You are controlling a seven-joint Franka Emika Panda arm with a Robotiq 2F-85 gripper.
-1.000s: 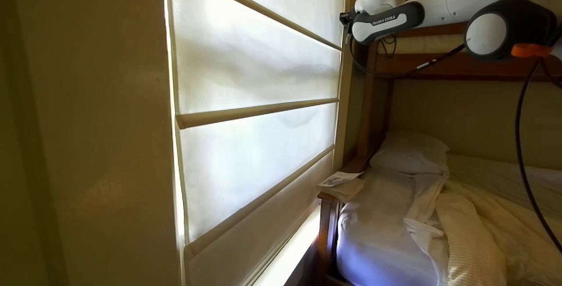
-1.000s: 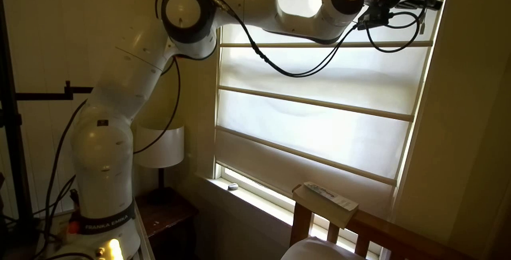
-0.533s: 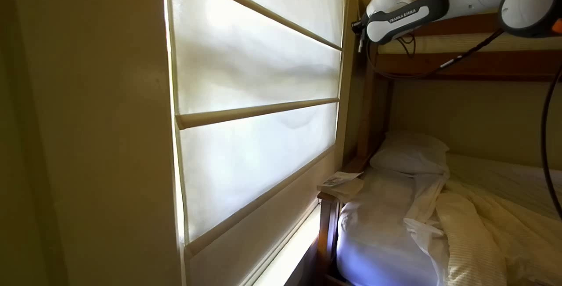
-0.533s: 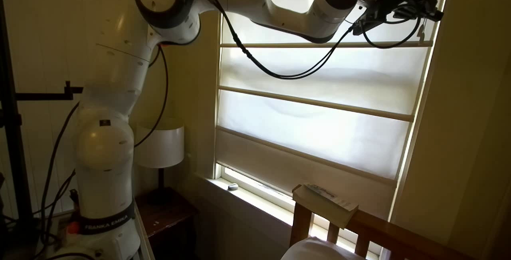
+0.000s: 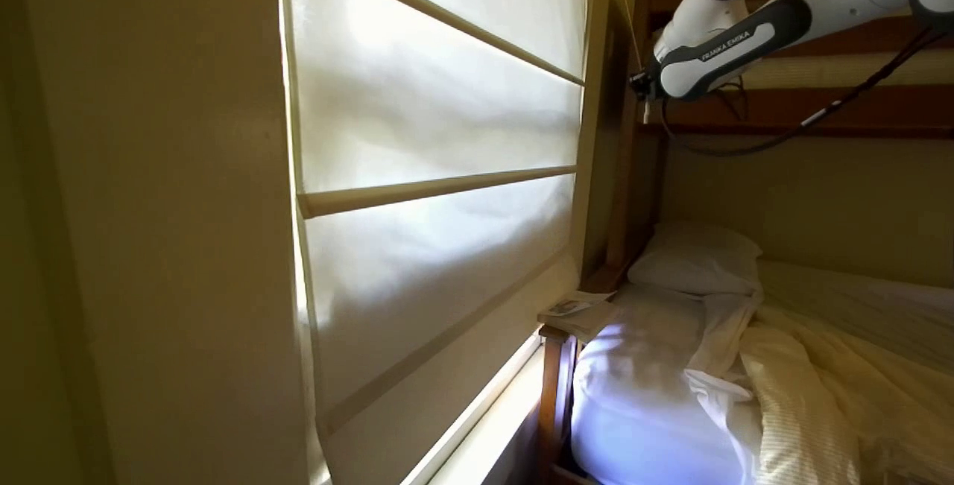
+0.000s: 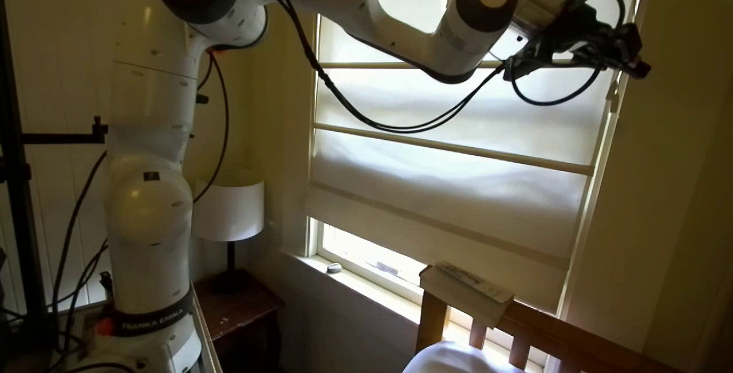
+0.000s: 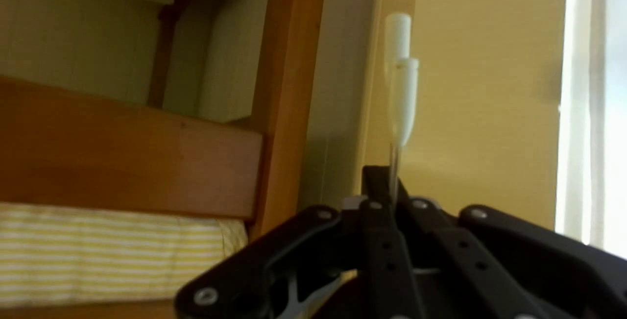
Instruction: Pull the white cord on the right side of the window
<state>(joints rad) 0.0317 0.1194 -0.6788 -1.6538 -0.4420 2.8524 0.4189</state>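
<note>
My gripper [image 7: 385,182] is shut on the thin white cord [image 7: 394,167] in the wrist view. Two white cord ends [image 7: 407,96] stick out past the fingertips there. In an exterior view the cord [image 5: 628,19] runs taut and slanted from high up down to the gripper [image 5: 639,84], with a white end hanging just below. The gripper [image 6: 642,66] is also in front of the window's right edge in an exterior view. The window has a cream folding blind [image 6: 458,106], which also shows in an exterior view [image 5: 440,120]. Its lowest panels are slack, with glass [image 6: 366,250] showing beneath.
A wooden bunk bed [image 5: 805,109] stands beside the window, with a pillow [image 5: 693,258] on the lower bunk. A book [image 6: 469,287] lies on the bed's end post. A lamp [image 6: 229,209] stands near the arm's base. Dark cables [image 6: 401,128] loop below the arm.
My gripper has moved down and away from the window with the cord, which now slants. The blind's bottom edge has risen, its lower panels have gone slack, and the gap beneath is larger.
</note>
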